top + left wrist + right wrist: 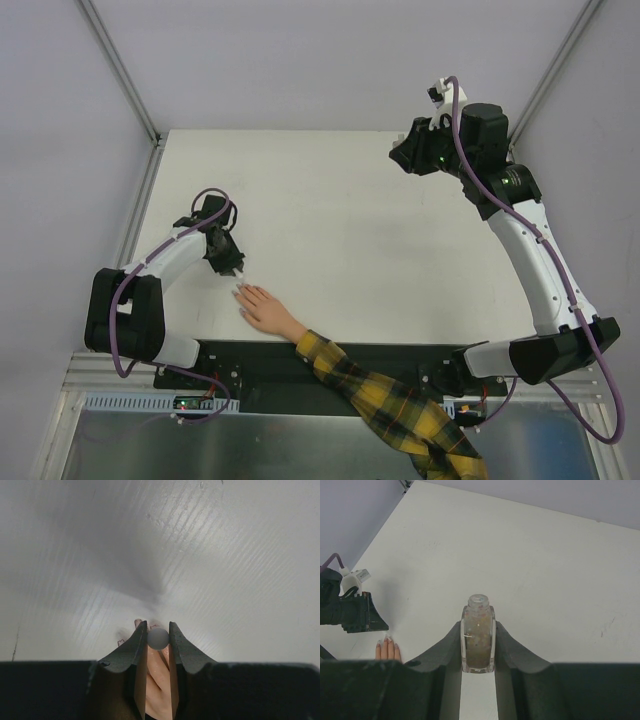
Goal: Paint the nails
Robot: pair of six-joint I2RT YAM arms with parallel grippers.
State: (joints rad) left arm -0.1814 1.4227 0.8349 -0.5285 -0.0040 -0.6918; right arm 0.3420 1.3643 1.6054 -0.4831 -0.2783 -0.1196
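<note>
Your left gripper [232, 268], clamped on a small pale knob [158, 637], sits just over the nails [238, 291] of the mannequin hand [266, 311], which lies diagonally near the table's [350, 230] near edge with fingertips pointing far-left, while your right gripper [478, 647] squeezes a speckled bottle [478, 630].

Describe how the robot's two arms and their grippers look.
The left arm and right arm have white links, black joint housings and looping purple cables. The left gripper and right gripper have dark, matte, wedge-shaped fingers. Small green lights glow on the right arm's joints.
</note>
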